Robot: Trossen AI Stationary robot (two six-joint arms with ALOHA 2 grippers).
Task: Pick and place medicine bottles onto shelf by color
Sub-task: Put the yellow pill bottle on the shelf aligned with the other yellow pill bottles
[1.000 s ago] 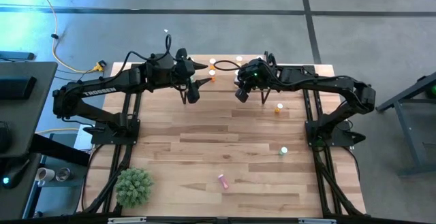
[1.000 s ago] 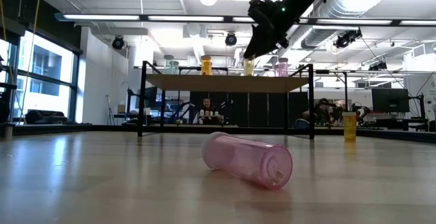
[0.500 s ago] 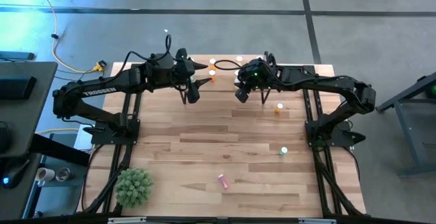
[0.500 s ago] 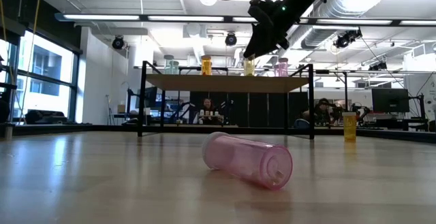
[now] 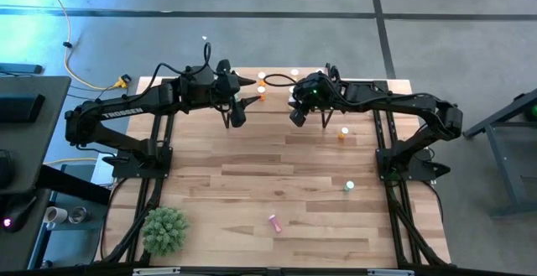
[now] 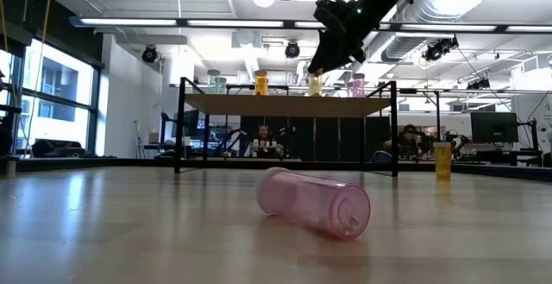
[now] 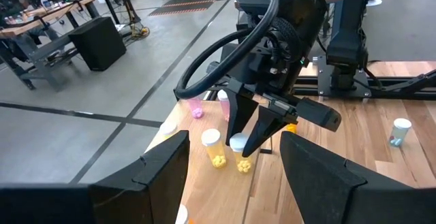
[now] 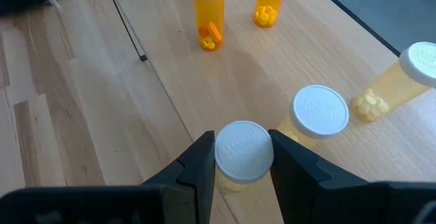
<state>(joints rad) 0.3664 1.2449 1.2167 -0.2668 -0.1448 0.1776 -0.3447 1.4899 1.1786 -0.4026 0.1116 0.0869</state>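
The shelf point(image 6: 289, 104) stands at the table's far edge with green, orange, yellow and pink bottles upright on it. My right gripper point(image 8: 242, 157) is over the shelf, shut on a yellow bottle point(image 8: 244, 153) with a white cap. That bottle also shows in the left wrist view point(image 7: 239, 144) and the low view point(image 6: 315, 84). Two more yellow bottles point(image 8: 320, 112) stand beside it. My left gripper point(image 7: 235, 183) is open and empty, to the left of the right gripper in the high view point(image 5: 243, 100). My right gripper pinches the yellow bottle's white cap point(image 8: 222, 153) between its two fingers, one on each side. The fingers come from above, slanting down. The bottle stands upright with its base on the shelf.
On the tabletop an orange bottle point(image 5: 342, 132) and a green bottle point(image 5: 349, 186) stand toward the right, and a pink bottle point(image 5: 273, 222) lies on its side near the front. A green plant point(image 5: 164, 230) sits at the near left corner. An orange bottle point(image 8: 208, 14) stands farther along the shelf.
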